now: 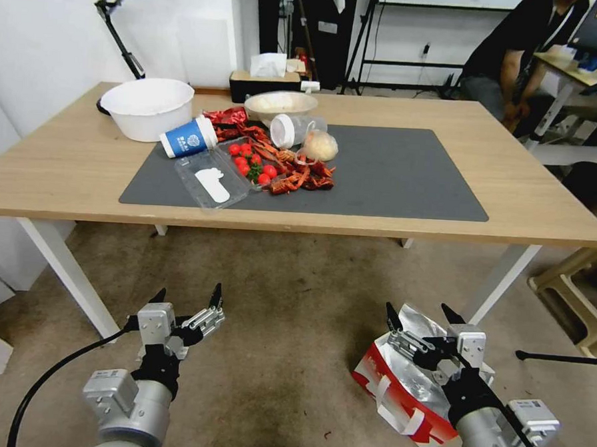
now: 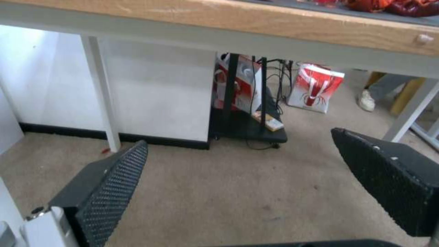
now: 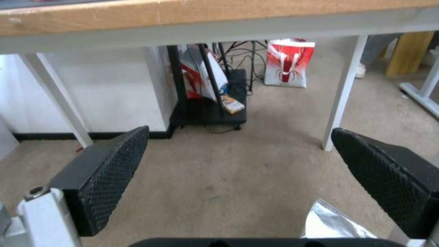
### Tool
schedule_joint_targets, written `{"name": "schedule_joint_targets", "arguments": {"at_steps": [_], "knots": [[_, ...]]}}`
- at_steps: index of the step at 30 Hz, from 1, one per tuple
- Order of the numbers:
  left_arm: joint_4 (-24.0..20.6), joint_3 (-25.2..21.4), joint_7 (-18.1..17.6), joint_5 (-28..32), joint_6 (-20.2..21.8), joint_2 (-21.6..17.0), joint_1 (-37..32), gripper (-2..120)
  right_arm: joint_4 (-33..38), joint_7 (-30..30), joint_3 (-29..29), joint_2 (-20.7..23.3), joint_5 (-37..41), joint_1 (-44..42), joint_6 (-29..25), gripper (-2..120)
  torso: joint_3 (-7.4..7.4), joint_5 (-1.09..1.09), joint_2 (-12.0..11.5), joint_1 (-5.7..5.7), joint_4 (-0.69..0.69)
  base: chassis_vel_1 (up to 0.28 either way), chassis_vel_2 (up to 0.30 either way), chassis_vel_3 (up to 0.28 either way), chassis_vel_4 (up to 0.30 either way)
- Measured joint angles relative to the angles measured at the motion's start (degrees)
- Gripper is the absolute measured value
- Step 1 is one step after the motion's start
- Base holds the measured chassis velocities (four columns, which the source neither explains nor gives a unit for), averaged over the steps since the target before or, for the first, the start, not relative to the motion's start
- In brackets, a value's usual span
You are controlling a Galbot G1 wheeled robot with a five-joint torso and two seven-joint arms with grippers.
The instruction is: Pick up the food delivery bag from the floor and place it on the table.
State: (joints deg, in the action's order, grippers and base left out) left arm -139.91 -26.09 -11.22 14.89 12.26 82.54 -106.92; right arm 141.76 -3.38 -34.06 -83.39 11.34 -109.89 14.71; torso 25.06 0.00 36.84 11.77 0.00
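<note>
Beneath our right gripper [image 1: 426,315], whose fingers are spread wide, the food delivery bag [image 1: 396,389] lies on the floor [image 1: 287,316], while our left gripper [image 1: 186,295] hangs equally spread over bare carpet.

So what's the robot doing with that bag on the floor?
It's about to grab it. The bag lies on the floor in front of the table. The right gripper hangs open well above the bag's foil top, not touching yet. The left gripper waits open over bare carpet.
</note>
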Motion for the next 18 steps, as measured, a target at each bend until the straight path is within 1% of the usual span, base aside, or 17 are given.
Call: {"name": "schedule_joint_targets", "arguments": {"at_steps": [6, 12, 18], "knots": [[0.00, 0.05, 0.02, -0.01, -0.03, 0.00, -0.03, 100, 0.10, 0.00, -0.02, -0.02, 0.05, -0.05, 0.06, 100, -0.73, 0.00, -1.19, -0.45, 0.00, 0.000, 0.000, 0.000, 0.000], [0.19, 0.12, 0.05, -0.04, -0.16, -0.06, -0.08, 100, 0.11, 0.00, -0.02, -0.12, 0.05, -0.16, 0.06, 100, -1.83, 0.00, -2.97, -1.12, 0.00, 0.000, 0.000, 0.000, 0.000], [0.56, 0.18, 0.08, -0.02, -0.24, -0.11, 0.07, 100, 0.11, -0.02, -0.19, -0.01, 0.13, -0.13, 0.06, 100, -2.52, 0.00, -4.11, -1.57, 0.00, 0.000, 0.000, 0.000, 0.000]]}}
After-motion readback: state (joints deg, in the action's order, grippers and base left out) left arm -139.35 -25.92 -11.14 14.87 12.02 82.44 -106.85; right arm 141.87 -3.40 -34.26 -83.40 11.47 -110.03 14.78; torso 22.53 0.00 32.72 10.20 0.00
